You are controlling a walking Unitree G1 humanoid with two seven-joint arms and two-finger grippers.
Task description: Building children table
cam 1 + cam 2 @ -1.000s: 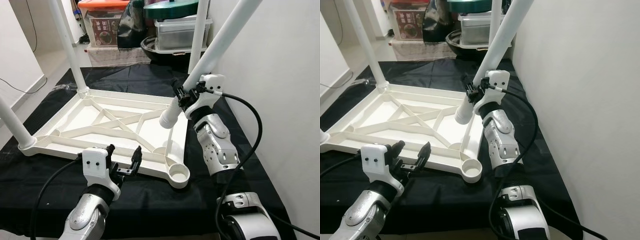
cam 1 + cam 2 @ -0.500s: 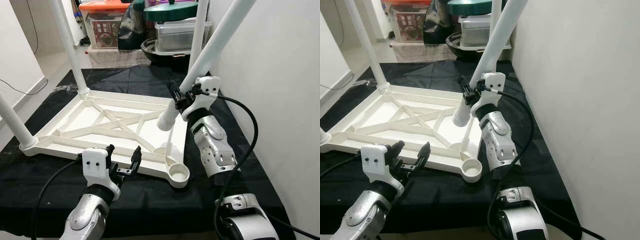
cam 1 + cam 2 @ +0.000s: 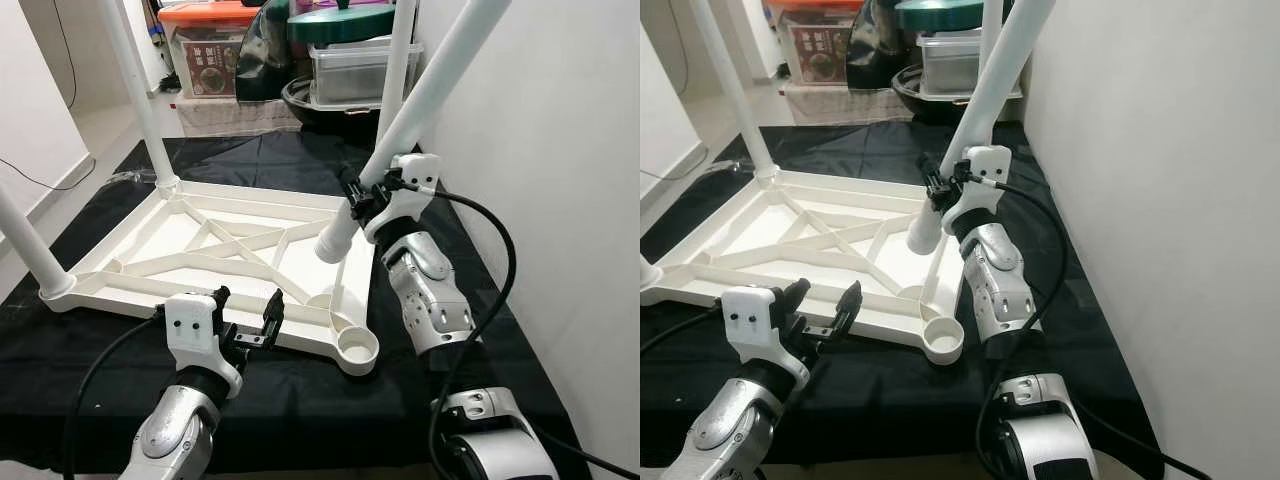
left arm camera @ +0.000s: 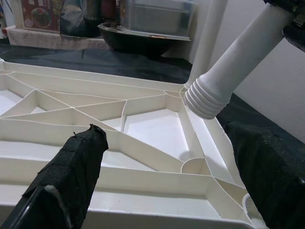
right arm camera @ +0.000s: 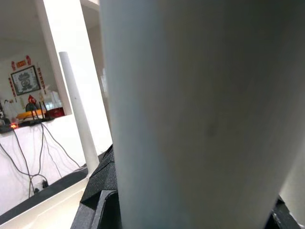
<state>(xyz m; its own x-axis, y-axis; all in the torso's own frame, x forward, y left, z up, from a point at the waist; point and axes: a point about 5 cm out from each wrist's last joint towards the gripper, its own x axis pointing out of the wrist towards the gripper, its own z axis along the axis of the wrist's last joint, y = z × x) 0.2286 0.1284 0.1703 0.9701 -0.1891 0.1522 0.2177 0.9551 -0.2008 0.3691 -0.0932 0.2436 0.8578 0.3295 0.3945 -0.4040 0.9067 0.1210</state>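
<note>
A white table top (image 3: pixel 250 190) lies upside down on a black cloth (image 3: pixel 320 400). Three white legs stand in its corners: far left (image 3: pixel 140 100), near left (image 3: pixel 25 250), far right (image 3: pixel 398 60). My right gripper (image 3: pixel 363 196) is shut on the loose fourth leg (image 3: pixel 425 95), held tilted. The leg's threaded end (image 3: pixel 334 242) hangs over the table top's right side, above and behind the empty corner socket (image 3: pixel 358 349). My left gripper (image 3: pixel 246 322) is open, just above the table top's near rim, with nothing between its fingers (image 4: pixel 71 181).
Against the back stand an orange-lidded storage box (image 3: pixel 205 45), a clear bin (image 3: pixel 360 65) and a dark basin (image 3: pixel 320 100). A white wall (image 3: pixel 560 150) runs close along the right. A cable (image 3: pixel 40 175) lies on the floor at left.
The right gripper and its leg shifted slightly left about a second ago and have since held nearly still. The left gripper has stayed open in place.
</note>
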